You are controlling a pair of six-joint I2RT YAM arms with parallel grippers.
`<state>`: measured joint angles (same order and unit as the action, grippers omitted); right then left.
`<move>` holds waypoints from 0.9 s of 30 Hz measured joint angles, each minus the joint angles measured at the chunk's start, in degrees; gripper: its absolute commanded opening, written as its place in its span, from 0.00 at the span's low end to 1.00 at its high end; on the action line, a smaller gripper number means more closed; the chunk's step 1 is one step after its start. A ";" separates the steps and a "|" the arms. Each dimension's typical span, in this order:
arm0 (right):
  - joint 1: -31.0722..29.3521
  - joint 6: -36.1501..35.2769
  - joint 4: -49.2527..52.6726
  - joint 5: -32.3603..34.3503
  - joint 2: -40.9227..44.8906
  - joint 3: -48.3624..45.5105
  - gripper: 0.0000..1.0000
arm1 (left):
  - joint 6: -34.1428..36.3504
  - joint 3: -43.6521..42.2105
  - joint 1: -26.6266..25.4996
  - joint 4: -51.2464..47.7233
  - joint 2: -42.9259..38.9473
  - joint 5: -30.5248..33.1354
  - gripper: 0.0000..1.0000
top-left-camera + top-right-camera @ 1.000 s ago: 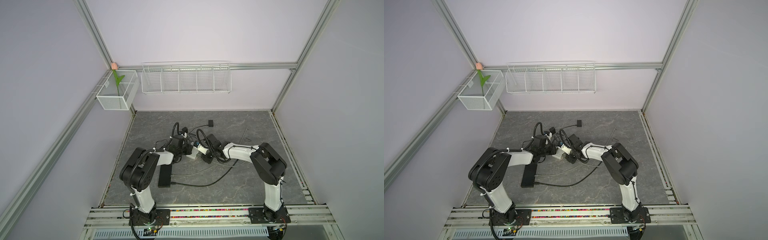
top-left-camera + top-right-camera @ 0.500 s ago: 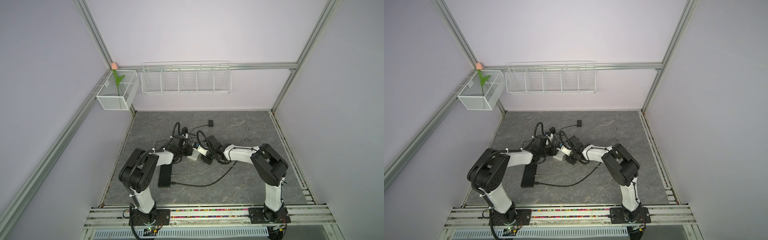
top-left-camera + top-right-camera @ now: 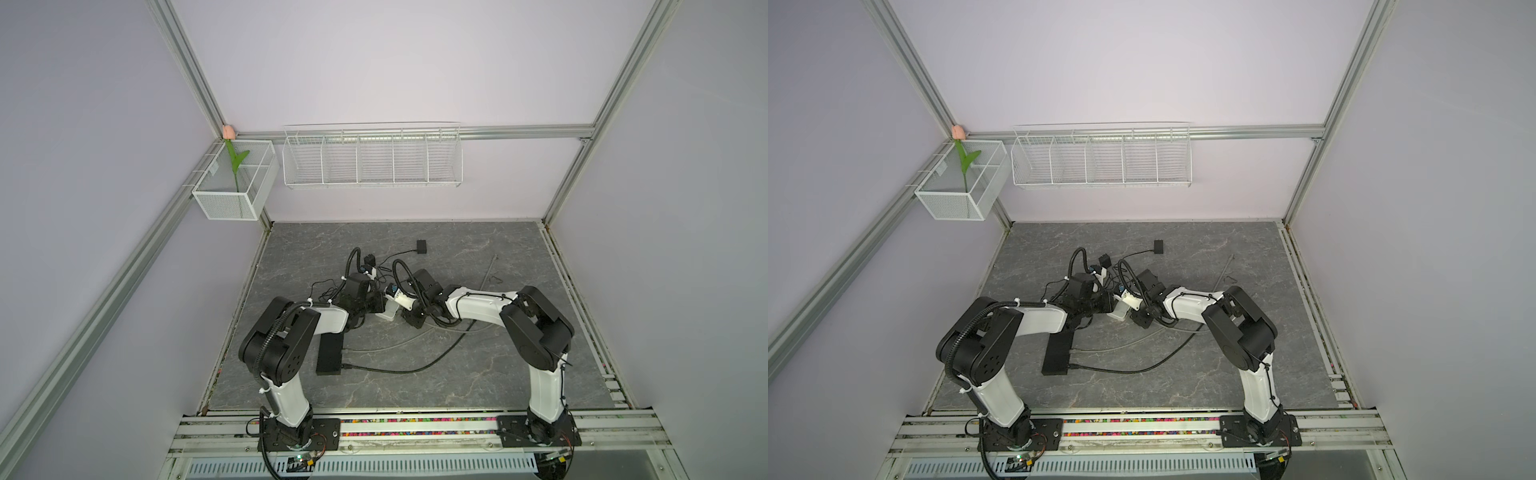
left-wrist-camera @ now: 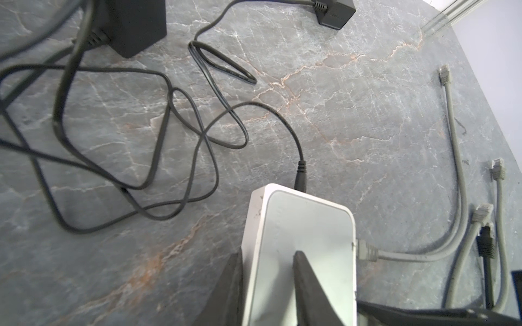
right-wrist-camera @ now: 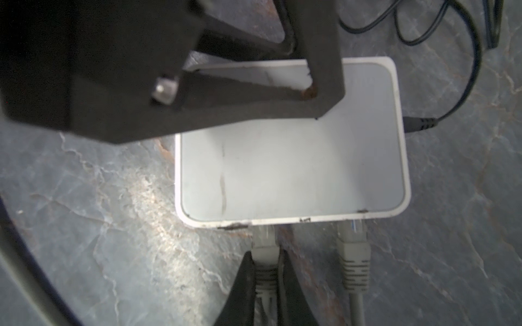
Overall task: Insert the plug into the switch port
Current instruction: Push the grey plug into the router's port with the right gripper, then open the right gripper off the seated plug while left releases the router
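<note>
The white switch [image 4: 299,240] [image 5: 291,169] lies on the grey table, small in both top views [image 3: 386,311] [image 3: 1118,311]. My left gripper [image 4: 267,255] [image 3: 375,306] is shut on the switch's side edge, one finger on top and one against the side. It shows as a black frame [image 5: 254,93] in the right wrist view. My right gripper [image 5: 265,254] [image 3: 403,311] is shut on a grey plug [image 5: 264,244]. The plug's tip meets the switch's port edge. A second grey plug [image 5: 353,248] [image 4: 365,251] sits in a neighbouring port.
A black power lead [image 4: 300,169] enters the switch's far side, with loops of black cable and two black adapters [image 4: 132,25] [image 4: 336,14] beyond. Loose grey cables [image 4: 457,169] and a black plug [image 4: 485,242] lie beside it. A long black box [image 3: 330,355] sits near the left arm.
</note>
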<state>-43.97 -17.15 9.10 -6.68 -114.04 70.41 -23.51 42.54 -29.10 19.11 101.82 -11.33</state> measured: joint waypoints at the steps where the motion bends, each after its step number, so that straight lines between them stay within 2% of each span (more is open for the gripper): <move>1: 0.02 0.24 0.50 -0.04 -0.15 0.37 0.06 | 0.04 -0.13 -0.02 0.35 0.02 0.00 0.28; 14: 0.02 3.21 3.61 0.15 -1.16 2.73 0.06 | 0.09 -2.05 -0.26 4.35 0.11 0.85 0.28; 21: -0.13 2.10 -1.62 1.33 0.48 -1.09 0.10 | 0.68 -0.48 -0.24 -0.33 -0.81 1.22 0.29; 27: -0.87 -0.33 -2.73 4.98 1.66 -2.89 0.11 | 0.66 0.35 0.22 -5.09 -2.19 0.09 0.29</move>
<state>-44.84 -17.47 6.37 -1.69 -112.38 67.53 -22.85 42.89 -28.88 14.02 99.63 -11.25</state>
